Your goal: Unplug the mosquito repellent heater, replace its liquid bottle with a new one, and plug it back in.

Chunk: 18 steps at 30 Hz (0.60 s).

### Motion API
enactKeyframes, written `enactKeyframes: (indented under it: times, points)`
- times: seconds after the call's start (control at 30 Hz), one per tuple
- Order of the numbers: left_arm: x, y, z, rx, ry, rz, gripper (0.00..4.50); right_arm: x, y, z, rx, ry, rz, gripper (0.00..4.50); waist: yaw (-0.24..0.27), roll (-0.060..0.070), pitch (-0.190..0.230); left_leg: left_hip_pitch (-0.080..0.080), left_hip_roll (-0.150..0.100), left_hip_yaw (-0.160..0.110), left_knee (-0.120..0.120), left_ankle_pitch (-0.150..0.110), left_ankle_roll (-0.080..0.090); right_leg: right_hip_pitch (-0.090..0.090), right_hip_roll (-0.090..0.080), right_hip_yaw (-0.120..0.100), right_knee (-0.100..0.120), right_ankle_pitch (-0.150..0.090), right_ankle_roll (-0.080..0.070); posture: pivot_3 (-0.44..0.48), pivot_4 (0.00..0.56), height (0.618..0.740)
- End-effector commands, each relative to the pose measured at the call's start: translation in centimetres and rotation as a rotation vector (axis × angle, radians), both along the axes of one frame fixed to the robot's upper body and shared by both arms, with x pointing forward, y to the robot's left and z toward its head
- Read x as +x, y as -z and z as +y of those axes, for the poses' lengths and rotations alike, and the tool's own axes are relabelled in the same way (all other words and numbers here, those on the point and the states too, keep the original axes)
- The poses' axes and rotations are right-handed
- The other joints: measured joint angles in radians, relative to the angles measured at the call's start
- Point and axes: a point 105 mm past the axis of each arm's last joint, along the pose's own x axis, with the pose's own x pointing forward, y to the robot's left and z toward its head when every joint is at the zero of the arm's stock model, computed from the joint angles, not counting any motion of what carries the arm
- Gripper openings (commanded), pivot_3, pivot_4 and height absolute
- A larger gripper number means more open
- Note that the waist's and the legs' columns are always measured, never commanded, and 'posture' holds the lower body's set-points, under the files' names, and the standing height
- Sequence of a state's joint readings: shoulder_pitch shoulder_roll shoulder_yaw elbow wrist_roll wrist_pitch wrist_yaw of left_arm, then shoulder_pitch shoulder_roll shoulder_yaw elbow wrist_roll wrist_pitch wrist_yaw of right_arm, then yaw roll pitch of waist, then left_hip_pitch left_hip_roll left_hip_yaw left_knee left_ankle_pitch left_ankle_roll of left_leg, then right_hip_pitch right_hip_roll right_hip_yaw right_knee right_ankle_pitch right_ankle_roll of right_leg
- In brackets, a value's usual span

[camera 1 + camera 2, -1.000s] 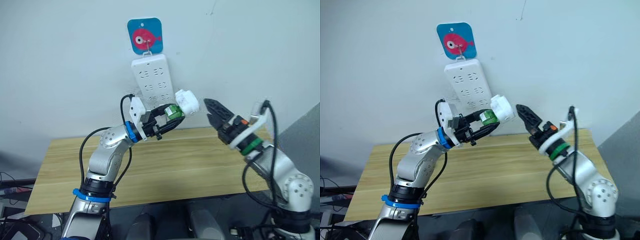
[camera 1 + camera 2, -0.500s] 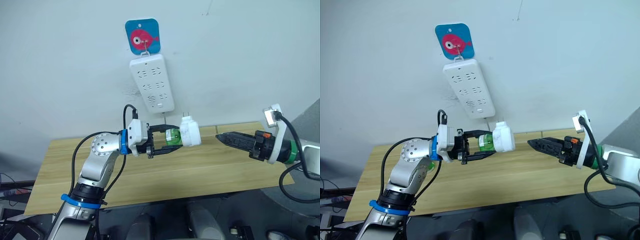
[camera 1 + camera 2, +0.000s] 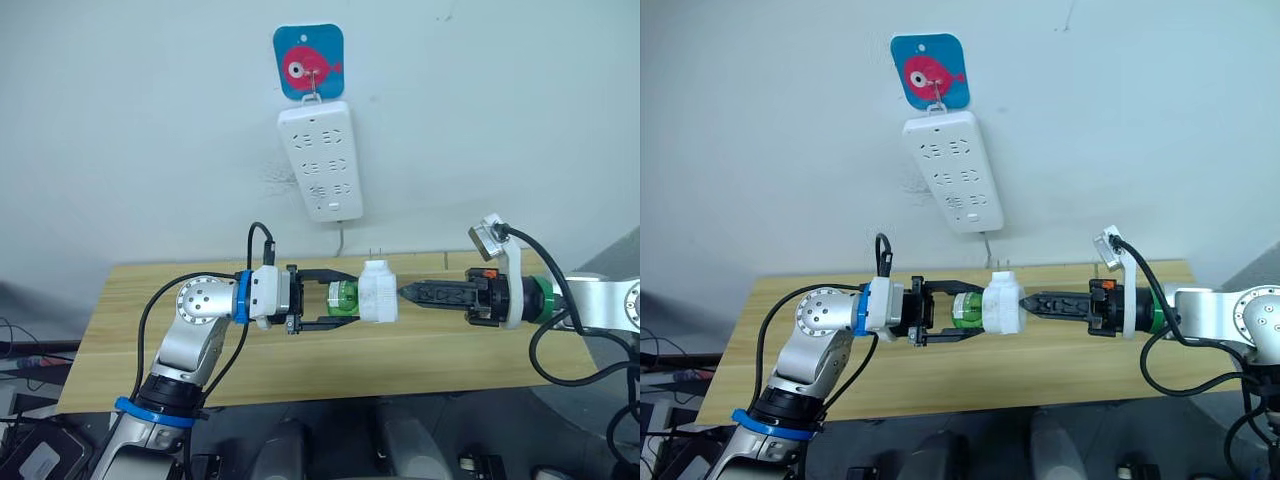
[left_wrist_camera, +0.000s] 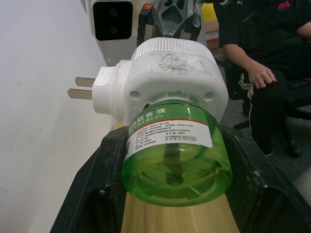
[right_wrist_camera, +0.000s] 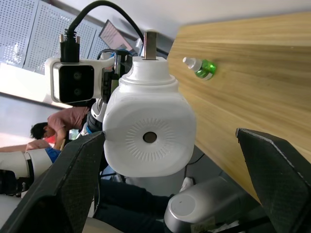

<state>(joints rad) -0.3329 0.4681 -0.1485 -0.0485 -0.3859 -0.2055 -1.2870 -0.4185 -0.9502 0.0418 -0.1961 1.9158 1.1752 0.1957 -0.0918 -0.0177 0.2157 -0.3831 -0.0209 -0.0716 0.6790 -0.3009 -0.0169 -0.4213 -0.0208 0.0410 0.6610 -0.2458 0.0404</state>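
Left eye view: my left claw (image 3: 335,303) keeps its fingers clamped on the green liquid bottle (image 3: 344,298) of the white rounded plastic mosquito repellent heater (image 3: 378,292), unplugged, over the wooden table (image 3: 150,300). My right claw (image 3: 408,292) has swung in, spread wide around the heater, ready to grip for unscrewing.
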Motion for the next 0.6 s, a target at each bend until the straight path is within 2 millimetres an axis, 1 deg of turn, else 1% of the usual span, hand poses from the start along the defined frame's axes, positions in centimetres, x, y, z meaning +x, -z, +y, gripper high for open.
enactKeyframes:
  times: [0.03,0.2,0.3,0.43,0.6]
  points:
    - [-0.6,-1.0,-0.5,-0.017,0.041,-0.062,2.26,-0.9,-1.0,1.1,0.037,-0.069,-0.024,4.50,0.005,0.000,0.001,0.000,0.000,0.000,0.000,0.000,0.000,0.000,0.000,0.000,0.000,0.000,0.000,-0.172,0.223,0.740]
    - [-0.8,-1.0,-0.7,-0.011,0.058,-0.058,2.26,-1.3,-1.7,2.1,0.095,-0.104,-0.045,4.50,0.005,0.000,0.002,0.000,0.000,0.000,0.000,0.000,0.000,0.000,0.000,0.000,0.000,0.000,0.000,-0.172,0.223,0.740]
    - [-0.7,-0.9,-0.6,-0.005,0.057,-0.053,2.26,-1.6,-2.1,2.3,0.118,-0.121,-0.059,4.50,0.005,0.000,0.002,0.000,0.000,0.000,0.000,0.000,0.000,0.000,0.000,0.000,0.000,0.000,0.000,-0.172,0.221,0.740]
    - [-0.2,-1.2,-0.6,-0.013,0.040,-0.047,2.26,-1.9,-1.7,2.3,0.103,-0.123,-0.058,4.50,0.005,0.000,0.002,0.000,0.000,0.000,0.000,0.000,0.000,0.000,0.000,-0.001,-0.001,0.000,0.000,-0.175,0.220,0.740]
    - [-0.5,-1.7,-1.0,-0.025,0.064,-0.052,2.26,-2.1,-1.3,2.8,0.097,-0.128,-0.062,4.50,0.004,0.000,0.002,0.000,0.000,0.000,0.000,0.000,0.000,0.000,0.000,-0.001,0.000,0.000,0.000,-0.179,0.220,0.740]
